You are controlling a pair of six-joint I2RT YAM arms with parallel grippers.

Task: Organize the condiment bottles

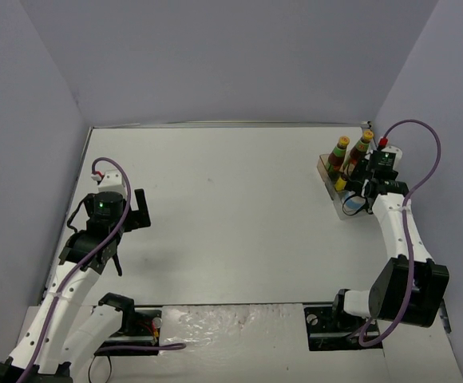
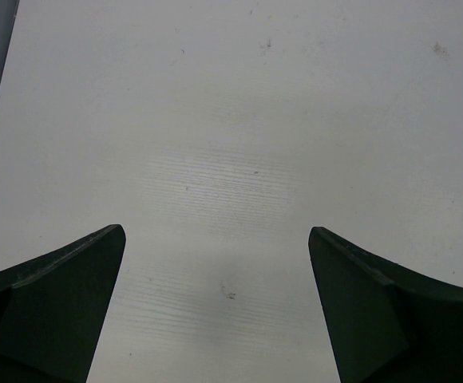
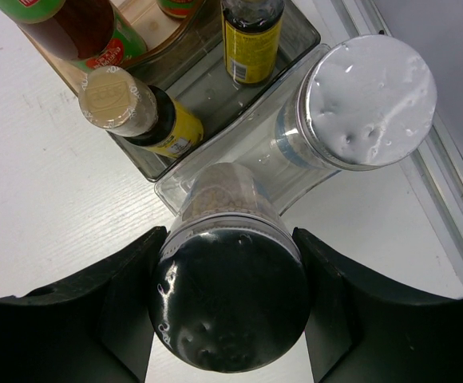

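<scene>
Two grippers, one engaged: placement work at upper right of the overhead view.
Left gripper (image 2: 215, 236) idle, jaws apart over the table (image 2: 231, 96). Right gripper (image 3: 230, 233) clamped on a silver-topped cylinder (image 3: 227, 307) at the edge of the clear tray (image 3: 251, 152), with the second cylinder (image 3: 371, 92) to its upper right. Recommend lowering it upright, clear of the yellow-labelled bottle (image 3: 148, 120), before release.

Four sauce bottles (image 3: 140, 120) and two silver-topped cylinders (image 3: 371, 92)
</scene>
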